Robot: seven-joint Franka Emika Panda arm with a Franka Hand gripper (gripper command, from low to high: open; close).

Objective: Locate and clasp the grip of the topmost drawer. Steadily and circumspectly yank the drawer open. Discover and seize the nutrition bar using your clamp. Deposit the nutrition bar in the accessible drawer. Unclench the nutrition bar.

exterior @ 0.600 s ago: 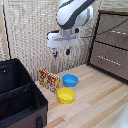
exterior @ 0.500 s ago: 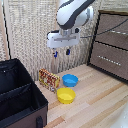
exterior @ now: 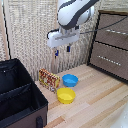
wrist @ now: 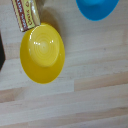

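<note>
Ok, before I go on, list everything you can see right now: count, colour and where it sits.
nutrition bar: one, red and yellow packet, on the wooden floor beside the black box, standing on edge as far as the exterior view shows.
blue bowl: one, blue, on the floor on the exterior view's right of the bar.
yellow bowl: one, yellow, on the floor nearer the camera than the blue bowl.
black box: one, black, open-topped, at the exterior view's left.
dresser: one, dark brown, at the exterior view's right.
topmost drawer: one, dark brown with a silvery handle, closed.
lower drawer: one, dark brown, closed.
gripper: one, white with dark fingers, in the air above the bowls, holding nothing.
</note>
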